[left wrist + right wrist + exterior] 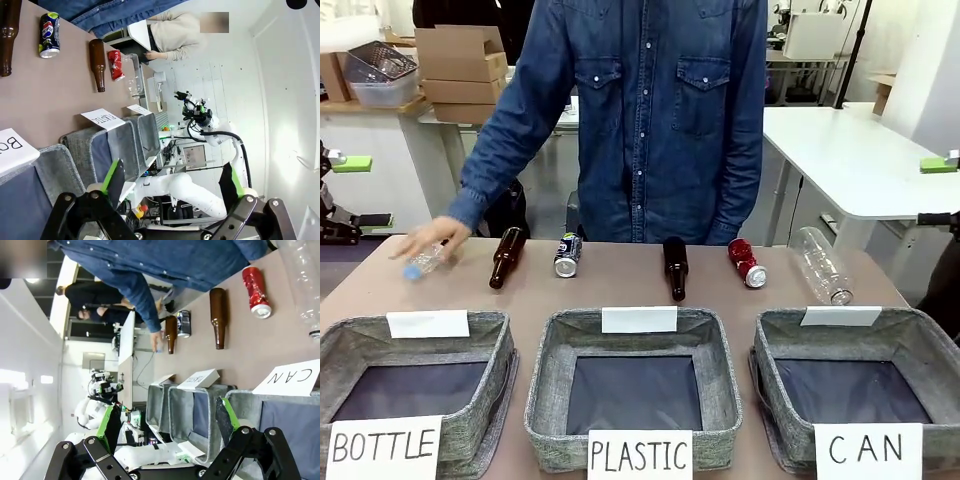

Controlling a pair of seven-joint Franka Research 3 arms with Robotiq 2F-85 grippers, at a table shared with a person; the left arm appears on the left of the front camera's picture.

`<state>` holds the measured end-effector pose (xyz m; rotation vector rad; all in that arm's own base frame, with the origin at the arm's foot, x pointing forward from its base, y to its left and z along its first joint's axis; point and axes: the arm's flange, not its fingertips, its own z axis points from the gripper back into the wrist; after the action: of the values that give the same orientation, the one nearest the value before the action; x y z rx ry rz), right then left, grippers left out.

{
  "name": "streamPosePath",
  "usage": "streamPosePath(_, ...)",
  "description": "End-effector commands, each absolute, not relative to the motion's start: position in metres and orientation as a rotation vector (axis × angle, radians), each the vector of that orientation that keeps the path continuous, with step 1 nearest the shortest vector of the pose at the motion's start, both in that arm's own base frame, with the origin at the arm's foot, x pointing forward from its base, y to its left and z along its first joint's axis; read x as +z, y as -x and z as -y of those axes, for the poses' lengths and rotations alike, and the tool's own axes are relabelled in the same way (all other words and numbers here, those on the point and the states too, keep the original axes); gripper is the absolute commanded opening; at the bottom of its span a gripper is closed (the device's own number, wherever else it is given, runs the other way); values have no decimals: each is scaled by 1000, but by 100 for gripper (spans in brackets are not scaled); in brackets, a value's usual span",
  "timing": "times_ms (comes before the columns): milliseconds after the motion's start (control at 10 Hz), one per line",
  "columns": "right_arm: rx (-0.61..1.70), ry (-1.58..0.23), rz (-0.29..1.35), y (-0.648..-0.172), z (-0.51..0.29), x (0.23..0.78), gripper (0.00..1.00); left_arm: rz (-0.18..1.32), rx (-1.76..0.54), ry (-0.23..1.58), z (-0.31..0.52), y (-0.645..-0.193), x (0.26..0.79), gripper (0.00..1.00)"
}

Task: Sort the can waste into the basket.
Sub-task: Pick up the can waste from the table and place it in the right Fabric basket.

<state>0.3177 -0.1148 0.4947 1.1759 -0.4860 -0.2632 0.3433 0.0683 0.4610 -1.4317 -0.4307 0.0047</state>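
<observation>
Two cans lie on their sides along the far half of the table: a black-and-silver can [567, 254] left of centre and a shiny red can [746, 263] to the right. Both also appear in the left wrist view, black-and-silver can [49, 35] and red can [116, 65], and in the right wrist view, red can [256, 291] and black-and-silver can [183, 323]. The grey basket signed CAN [772, 335] stands at the near right with nothing in it. My left gripper [172, 180] and right gripper [167, 420] are open, holding nothing, well back from the cans.
Baskets signed BOTTLE [496, 345] and PLASTIC [546, 365] stand at near left and centre. Two brown bottles [506, 256] [675, 267] and a clear plastic bottle [821, 265] lie among the cans. A person's hand [432, 238] rests on a small clear bottle [422, 264] at far left.
</observation>
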Motion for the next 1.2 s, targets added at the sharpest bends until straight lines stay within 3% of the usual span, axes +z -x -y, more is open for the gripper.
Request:
streamPosePath(0,-251,-1043,482,-335,88,501,100,438,6,1455,-67,-344,465,100)
streamPosePath(300,-94,-661,485,-375,2,497,100,438,6,1455,-67,-344,465,100)
streamPosePath(600,16,-530,488,-431,-59,461,100,438,6,1455,-67,-344,465,100)
streamPosePath(700,64,-535,414,-448,-74,448,100,438,6,1455,-67,-344,465,100)
streamPosePath(800,12,-550,501,-398,-57,470,100,438,6,1455,-67,-344,465,100)
streamPosePath(1000,49,-527,455,-424,-77,445,100,438,6,1455,-67,-344,465,100)
streamPosePath(1100,97,-375,505,-417,-83,447,100,438,6,1455,-67,-344,465,100)
